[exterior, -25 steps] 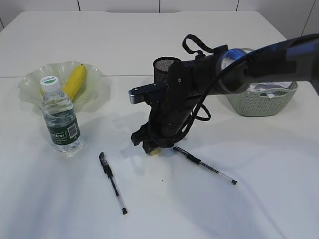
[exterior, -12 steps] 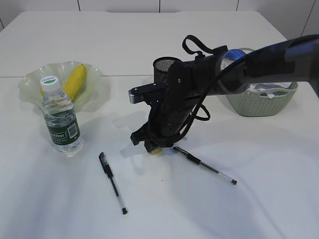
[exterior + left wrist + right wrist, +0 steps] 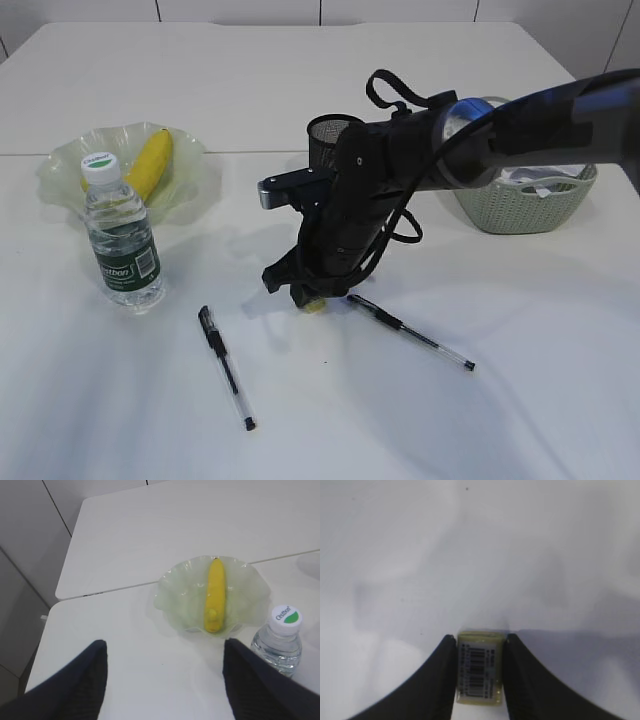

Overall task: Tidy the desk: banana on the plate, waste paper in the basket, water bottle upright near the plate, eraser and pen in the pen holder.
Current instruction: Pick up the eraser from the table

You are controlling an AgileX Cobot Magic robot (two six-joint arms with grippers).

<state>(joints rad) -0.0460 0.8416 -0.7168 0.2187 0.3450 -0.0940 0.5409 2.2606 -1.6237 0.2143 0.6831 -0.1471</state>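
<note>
My right gripper (image 3: 310, 298) (image 3: 479, 670) is shut on a small yellowish eraser (image 3: 479, 672) with a barcode label, low over the table; the eraser (image 3: 313, 304) shows at the fingertips. The black mesh pen holder (image 3: 328, 138) stands behind the arm. Two black pens lie on the table: one (image 3: 226, 368) at front left, one (image 3: 410, 332) right of the gripper. The banana (image 3: 151, 162) (image 3: 215, 595) lies on the pale green plate (image 3: 190, 185) (image 3: 175, 597). The water bottle (image 3: 121, 237) (image 3: 278, 641) stands upright beside it. My left gripper (image 3: 164, 680) is open and empty above the table's left.
A pale green woven basket (image 3: 530, 205) with white paper in it stands at the right, partly behind the right arm. The table's left edge and a seam between tabletops (image 3: 110, 590) show in the left wrist view.
The right gripper with the eraser has shifted very slightly; otherwise nothing has visibly moved.
</note>
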